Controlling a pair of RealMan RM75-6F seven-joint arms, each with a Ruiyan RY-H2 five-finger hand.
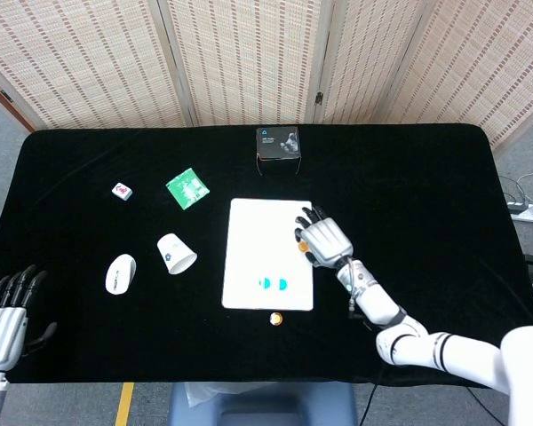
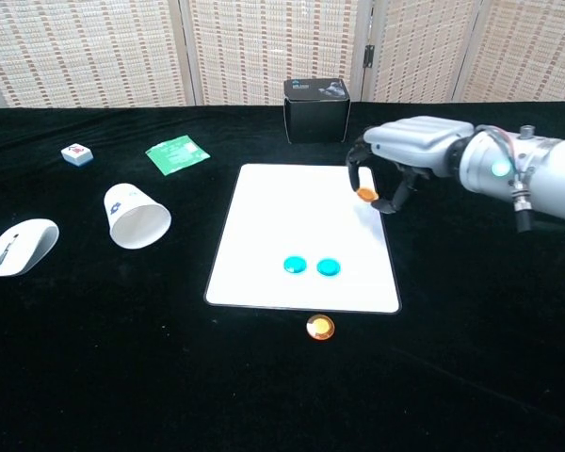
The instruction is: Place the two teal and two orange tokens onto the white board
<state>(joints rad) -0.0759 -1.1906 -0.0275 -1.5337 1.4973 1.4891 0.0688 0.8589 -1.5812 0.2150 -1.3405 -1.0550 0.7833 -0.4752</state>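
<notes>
The white board (image 1: 258,240) (image 2: 292,217) lies mid-table with two teal tokens (image 1: 274,284) (image 2: 311,266) side by side near its front edge. My right hand (image 1: 324,240) (image 2: 410,146) hovers over the board's right edge and pinches an orange token (image 1: 303,248) (image 2: 366,195) in its fingertips. A second orange token (image 1: 276,319) (image 2: 320,327) lies on the black cloth just in front of the board. My left hand (image 1: 4,315) hangs at the table's near left corner, fingers apart and holding nothing.
A black box (image 1: 278,143) (image 2: 315,109) stands behind the board. To the left are a green packet (image 1: 187,189) (image 2: 177,153), a tipped white cup (image 1: 176,254) (image 2: 137,216), a white mouse (image 1: 120,273) (image 2: 21,247) and a small white cube (image 1: 122,191) (image 2: 76,153).
</notes>
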